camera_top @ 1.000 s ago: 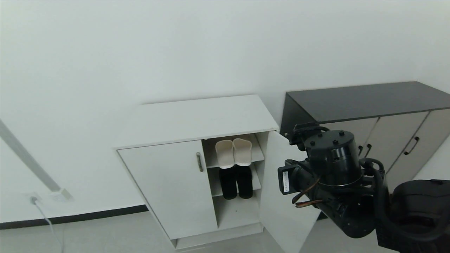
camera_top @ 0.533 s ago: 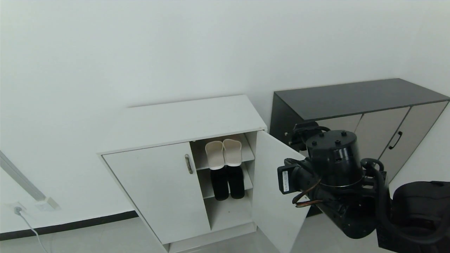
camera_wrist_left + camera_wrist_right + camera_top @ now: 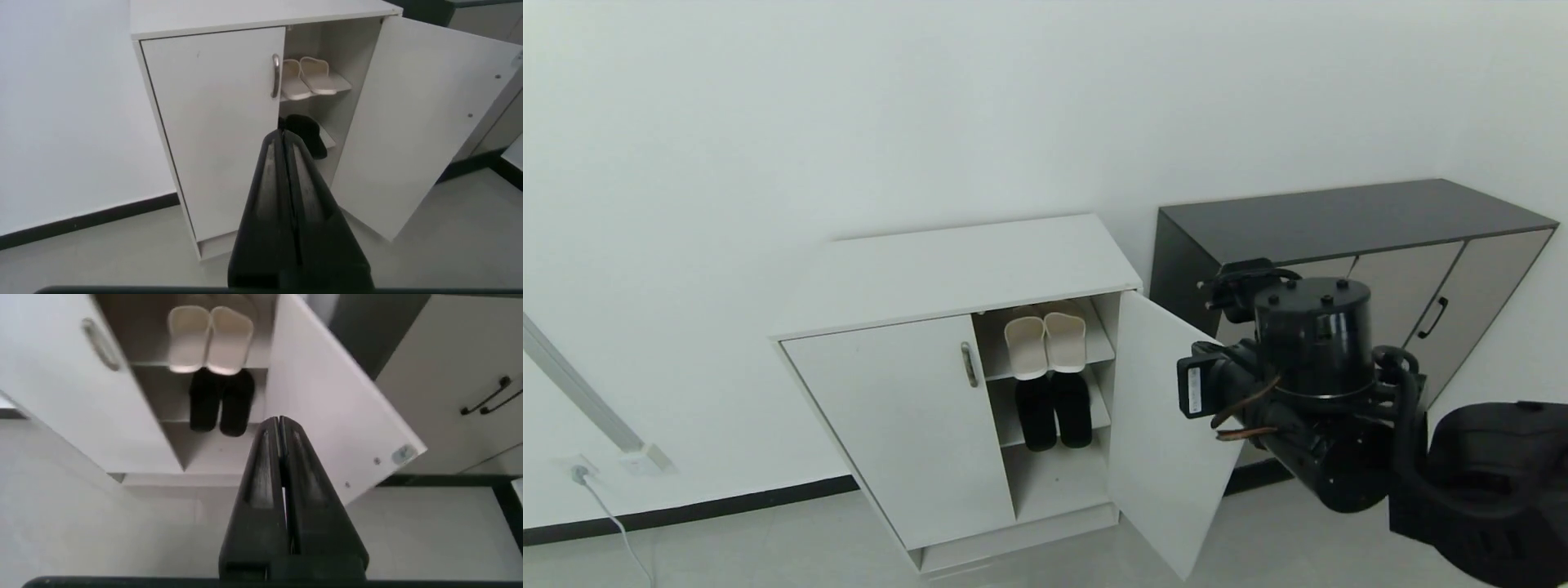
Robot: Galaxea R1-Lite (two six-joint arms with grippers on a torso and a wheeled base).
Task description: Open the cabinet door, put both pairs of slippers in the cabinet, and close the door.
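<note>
At centre frame, the white two-door cabinet [image 3: 956, 269] is standing open.
Cream slippers [image 3: 1045, 343] are sitting on its upper shelf, black slippers [image 3: 1054, 412] just below; left gripper [image 3: 283, 139] and right gripper [image 3: 280, 425] are hanging fully closed, empty.

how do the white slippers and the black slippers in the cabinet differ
Colour: the white slippers are pale, the black slippers dark. Place: the white slippers lie on the upper shelf, the black slippers on the shelf below. Both pairs lie one above the other inside the open cabinet.
</note>
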